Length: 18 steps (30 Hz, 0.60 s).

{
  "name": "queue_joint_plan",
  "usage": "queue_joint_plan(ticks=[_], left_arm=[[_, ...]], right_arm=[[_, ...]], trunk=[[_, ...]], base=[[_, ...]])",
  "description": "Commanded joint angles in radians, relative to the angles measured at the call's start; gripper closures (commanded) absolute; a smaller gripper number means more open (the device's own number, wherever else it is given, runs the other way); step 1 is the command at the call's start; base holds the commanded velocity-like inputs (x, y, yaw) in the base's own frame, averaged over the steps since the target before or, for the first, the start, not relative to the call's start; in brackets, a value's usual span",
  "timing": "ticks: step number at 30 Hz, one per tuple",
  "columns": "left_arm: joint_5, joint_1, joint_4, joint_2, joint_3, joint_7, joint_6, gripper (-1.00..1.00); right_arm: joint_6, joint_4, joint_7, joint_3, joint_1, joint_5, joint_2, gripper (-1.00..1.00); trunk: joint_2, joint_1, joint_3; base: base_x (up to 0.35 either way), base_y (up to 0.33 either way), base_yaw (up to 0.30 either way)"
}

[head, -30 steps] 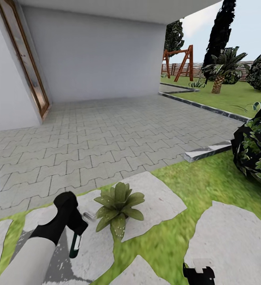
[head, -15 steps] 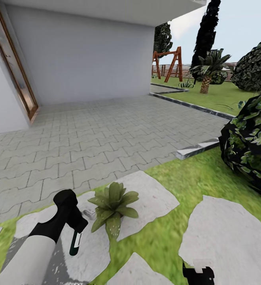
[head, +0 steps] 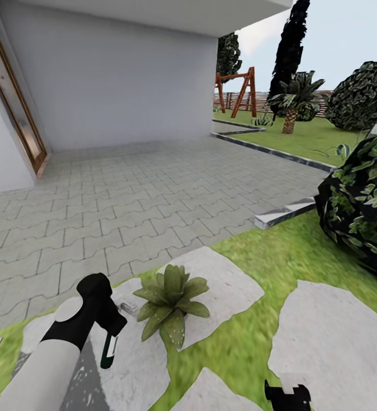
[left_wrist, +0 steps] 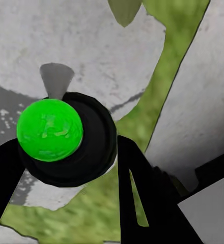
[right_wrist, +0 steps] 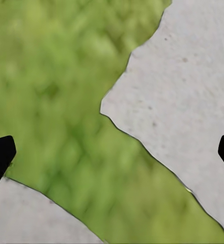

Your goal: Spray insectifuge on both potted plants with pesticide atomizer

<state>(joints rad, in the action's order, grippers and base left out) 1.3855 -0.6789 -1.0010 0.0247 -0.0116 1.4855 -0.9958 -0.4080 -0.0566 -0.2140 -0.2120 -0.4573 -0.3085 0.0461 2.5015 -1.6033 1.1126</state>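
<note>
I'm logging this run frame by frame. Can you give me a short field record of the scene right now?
setting: garden lawn with stepping stones beside a paved patio
left hand: shut on the pesticide atomizer, bottle hanging down
potted plant: on a stone, just right of the atomizer
right hand: low, over grass and stone, open, empty

Potted plant now slightly farther from the atomizer-bearing left tool.
</note>
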Motion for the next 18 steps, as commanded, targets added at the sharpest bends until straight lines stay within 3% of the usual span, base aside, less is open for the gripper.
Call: queue_joint_plan(ticks=[1, 7, 18], left_arm=[[0.009, 0.001, -0.001, 0.000, -0.001, 0.010, -0.010, 1.00], [0.009, 0.007, -0.001, 0.005, -0.001, 0.010, -0.008, 1.00], [0.010, 0.013, 0.000, 0.006, -0.002, 0.009, -0.007, 1.00]], right_arm=[[-0.003, 0.001, -0.004, -0.007, 0.000, -0.011, 0.000, -1.00], [-0.003, 0.001, -0.004, -0.007, -0.001, -0.011, 0.000, -1.00], [-0.003, 0.001, -0.004, -0.006, -0.001, -0.011, -0.002, -1.00]], trunk=[[0.000, 0.000, 0.001], [0.000, 0.000, 0.001], [0.000, 0.000, 0.001]], base=[[0.215, 0.017, 0.000], [0.052, 0.003, -0.052], [-0.032, 0.034, -0.256]])
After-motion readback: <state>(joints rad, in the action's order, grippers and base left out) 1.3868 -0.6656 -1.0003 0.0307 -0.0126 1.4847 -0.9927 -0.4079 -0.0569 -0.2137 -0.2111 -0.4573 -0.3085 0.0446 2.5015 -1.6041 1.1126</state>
